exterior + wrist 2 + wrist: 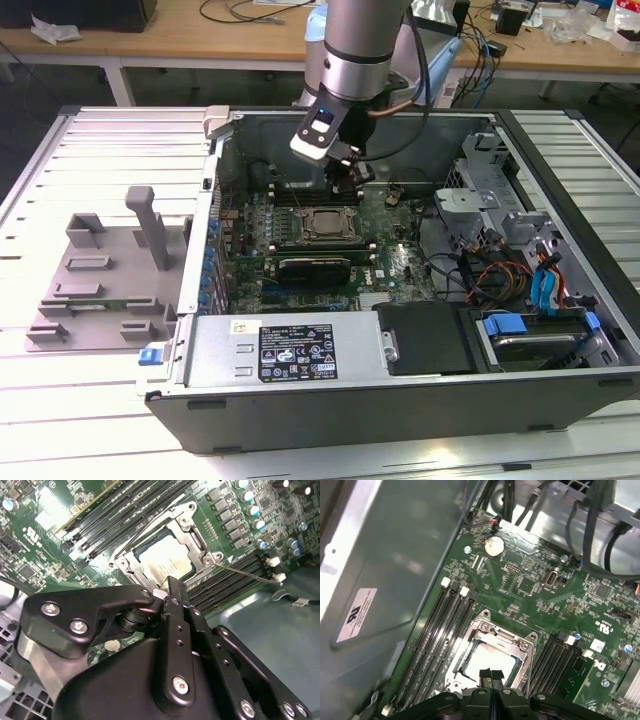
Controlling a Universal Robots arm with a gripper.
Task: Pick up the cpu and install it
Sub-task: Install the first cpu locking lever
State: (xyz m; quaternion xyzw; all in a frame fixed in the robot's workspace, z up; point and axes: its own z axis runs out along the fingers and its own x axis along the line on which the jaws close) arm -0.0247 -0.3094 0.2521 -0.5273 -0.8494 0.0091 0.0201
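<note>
Pincer (490, 676) poised just above the socket frame (527, 642), fingertips pinched together on nothing, probably centred there to line up with the chip. The cpu (487, 661) lies flat inside that frame on the motherboard (530, 585) (pale silver top, thin dark rim), apparently seated.

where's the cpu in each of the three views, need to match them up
Exterior view: the cpu lies in the socket mid-motherboard, just below the hand in that picture.
Second wrist view: the pale square inside the socket, just beyond the hand.
First wrist view: the pale square in the socket, again just beyond the hand.
Shared landmark: the metal socket frame around it, with black memory slots on both sides.
</note>
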